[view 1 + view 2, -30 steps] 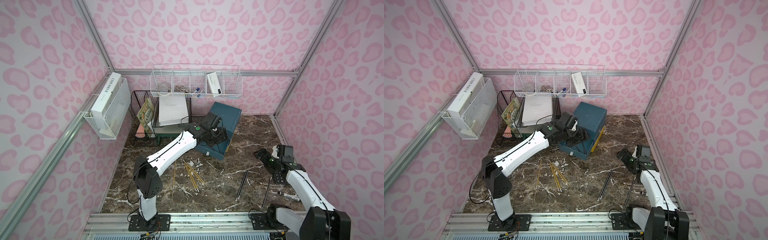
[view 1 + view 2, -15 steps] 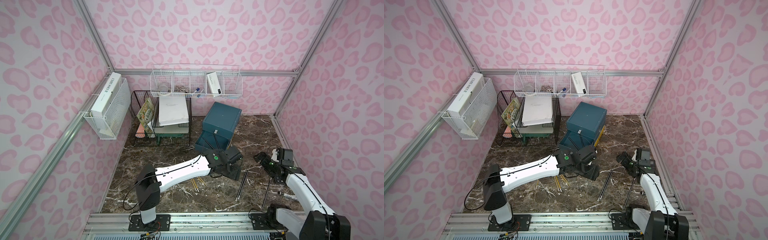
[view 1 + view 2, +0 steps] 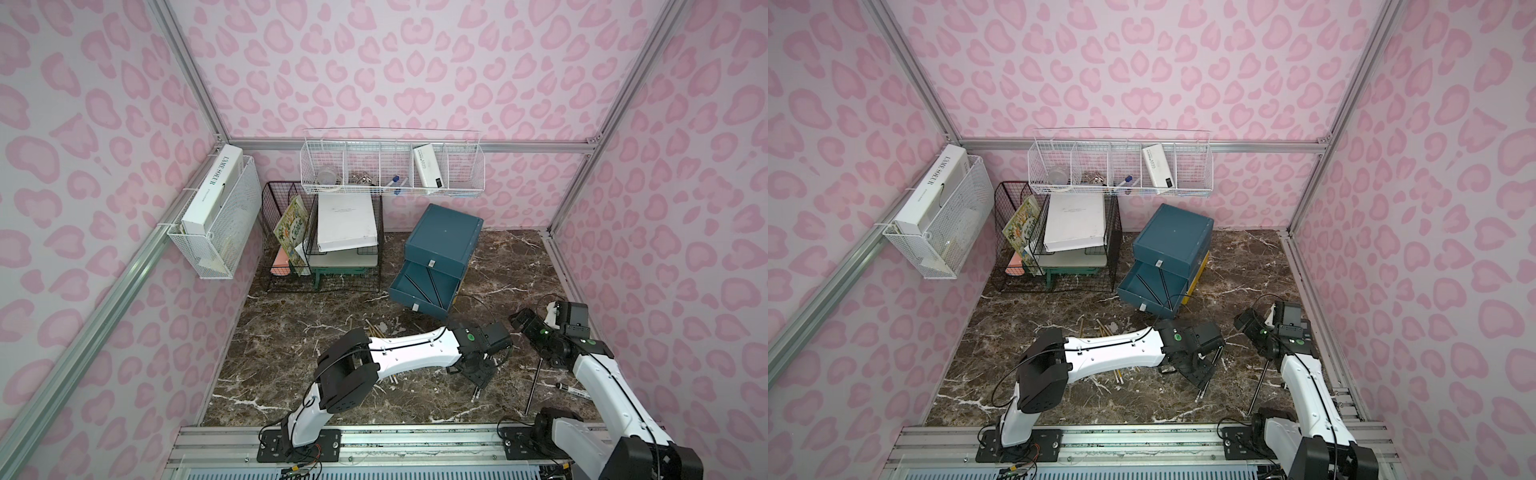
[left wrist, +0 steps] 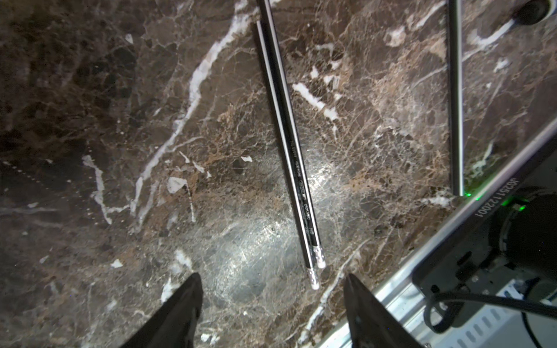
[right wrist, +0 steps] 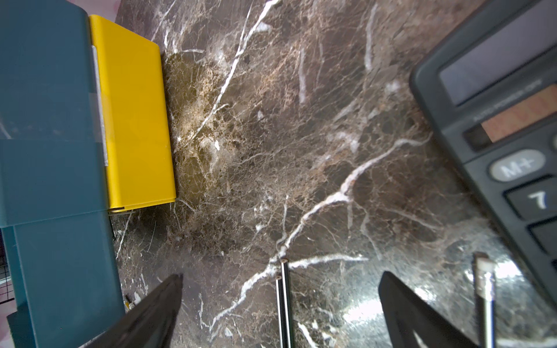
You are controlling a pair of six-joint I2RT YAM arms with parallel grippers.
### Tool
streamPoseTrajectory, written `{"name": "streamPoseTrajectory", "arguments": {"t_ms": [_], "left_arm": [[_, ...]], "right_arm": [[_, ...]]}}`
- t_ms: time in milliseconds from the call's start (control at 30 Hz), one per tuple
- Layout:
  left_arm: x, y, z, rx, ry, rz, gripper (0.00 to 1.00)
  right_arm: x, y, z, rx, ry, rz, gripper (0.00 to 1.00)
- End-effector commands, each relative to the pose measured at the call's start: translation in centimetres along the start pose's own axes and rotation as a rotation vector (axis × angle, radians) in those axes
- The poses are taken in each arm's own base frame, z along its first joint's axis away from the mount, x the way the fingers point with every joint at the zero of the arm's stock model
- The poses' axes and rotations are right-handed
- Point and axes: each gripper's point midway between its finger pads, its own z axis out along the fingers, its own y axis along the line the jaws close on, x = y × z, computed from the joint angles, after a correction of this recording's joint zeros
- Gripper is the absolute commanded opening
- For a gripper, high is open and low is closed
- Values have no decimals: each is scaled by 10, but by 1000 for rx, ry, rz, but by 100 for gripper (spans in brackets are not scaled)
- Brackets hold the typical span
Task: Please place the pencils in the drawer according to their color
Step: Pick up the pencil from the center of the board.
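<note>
The dark-teal drawer (image 3: 444,237) stands at the back, its middle tray (image 3: 424,286) pulled out with black pencils lying in it. In the right wrist view its yellow lowest tray (image 5: 135,120) is shut. My left gripper (image 4: 272,277) hovers open, low over the table, just short of the eraser ends of two black pencils (image 4: 289,144) lying side by side. A third black pencil (image 3: 534,386) lies further right. My right gripper (image 5: 283,277) is open above the tips of the same pair (image 5: 283,301). Yellow pencils (image 3: 374,330) show partly behind the left arm.
A black calculator (image 5: 497,120) lies by the right gripper near the right wall. A small marker (image 3: 573,390) lies at the front right. A black wire rack (image 3: 324,249) with books stands at the back left, with white wire baskets (image 3: 390,170) on the walls.
My left arm has swung from the open drawer tray down to the front right, over the black pencil pair. My right arm has shifted only slightly.
</note>
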Motion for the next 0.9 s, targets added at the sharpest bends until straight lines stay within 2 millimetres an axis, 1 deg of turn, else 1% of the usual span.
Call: {"name": "streamPoseTrajectory", "arguments": {"t_ms": [0,200,300,867], "left_arm": [[8,5,9,-36,41,33,73],[12,9,26,-62,78,49,71],[14,10,31,-67,88,54,71],[17,8,44,-59,114,53,69]], "right_arm": [[0,-1,-2,8,1,-11,100],[0,0,-3,7,-2,-11,100],[-1,0,-3,6,-3,-12,100],[-2,1,-3,3,-2,-7,100]]}}
